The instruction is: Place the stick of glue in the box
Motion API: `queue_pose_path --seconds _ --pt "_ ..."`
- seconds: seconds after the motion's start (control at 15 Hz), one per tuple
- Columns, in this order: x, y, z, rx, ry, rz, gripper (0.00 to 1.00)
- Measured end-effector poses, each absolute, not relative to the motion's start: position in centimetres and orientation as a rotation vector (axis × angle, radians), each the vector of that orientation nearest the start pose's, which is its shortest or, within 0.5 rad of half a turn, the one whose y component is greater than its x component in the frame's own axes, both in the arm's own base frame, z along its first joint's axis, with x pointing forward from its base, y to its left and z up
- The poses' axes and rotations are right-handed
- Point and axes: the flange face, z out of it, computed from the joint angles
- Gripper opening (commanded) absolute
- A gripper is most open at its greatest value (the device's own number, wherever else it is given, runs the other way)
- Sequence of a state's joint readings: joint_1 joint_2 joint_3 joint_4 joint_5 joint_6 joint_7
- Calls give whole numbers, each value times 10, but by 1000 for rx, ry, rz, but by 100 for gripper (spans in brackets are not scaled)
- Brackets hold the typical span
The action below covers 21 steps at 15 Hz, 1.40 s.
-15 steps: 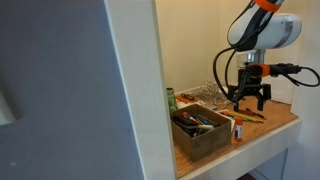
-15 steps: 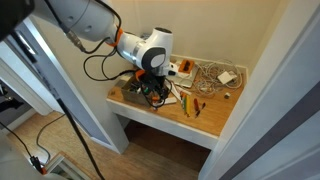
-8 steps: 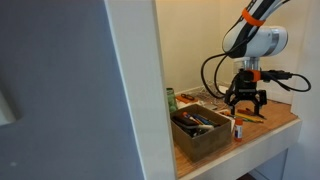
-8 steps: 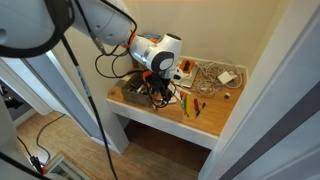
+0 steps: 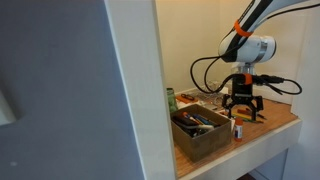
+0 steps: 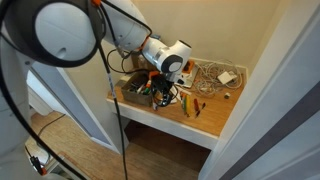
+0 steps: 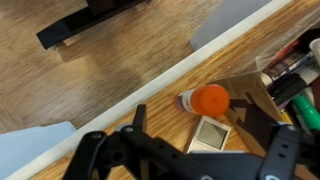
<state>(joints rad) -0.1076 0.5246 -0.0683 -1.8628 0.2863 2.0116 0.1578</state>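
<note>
The stick of glue (image 5: 238, 130) stands upright on the wooden desk near its front edge, just beside the box (image 5: 200, 132). In the wrist view the stick of glue (image 7: 203, 100) shows an orange cap and a whitish body. The box (image 7: 292, 78) is dark, low and holds several pens; it also shows in an exterior view (image 6: 140, 93). My gripper (image 5: 241, 108) is open and empty, hovering a little above the glue. In the wrist view my gripper (image 7: 192, 114) has its fingers spread to either side of the glue.
A small white square item (image 7: 212, 135) lies beside the glue. Orange-handled tools (image 5: 255, 117) lie under the gripper's far side. A tangle of white cables (image 5: 208, 92) and a green-topped tube (image 5: 170, 98) stand behind the box. The desk's front edge (image 7: 150, 86) is close.
The gripper has come lower and a little toward the box, now just above the glue. It stays open. The glue and box have not moved.
</note>
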Motion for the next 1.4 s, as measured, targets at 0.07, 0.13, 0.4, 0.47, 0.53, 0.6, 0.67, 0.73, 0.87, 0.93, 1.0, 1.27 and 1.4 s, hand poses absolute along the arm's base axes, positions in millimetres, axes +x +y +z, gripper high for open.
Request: queue_pose_path --seconds 0.07,0.13,0.4,0.47,0.53,0.6,0.67,0.73,0.87,0.93,1.0,1.27,1.4 --pt "593 -88 207 -2786 734 562 100" --pt "596 -89 202 -2771 748 582 100" --pt "603 -93 186 -2711 800 659 100" --pt "604 -94 182 -2696 811 677 93" --pt "606 -94 178 -2682 821 693 88" --pt "606 -94 175 -2668 826 713 77" --pt "607 -94 171 -2655 831 730 69" --pt "608 -93 168 -2644 836 746 65" --pt "609 -93 162 -2625 842 773 47" --pt "610 -93 160 -2617 847 781 41" --pt "610 -93 158 -2612 852 788 32" --pt "613 -95 154 -2605 866 797 5" --pt "615 -95 156 -2606 866 791 8"
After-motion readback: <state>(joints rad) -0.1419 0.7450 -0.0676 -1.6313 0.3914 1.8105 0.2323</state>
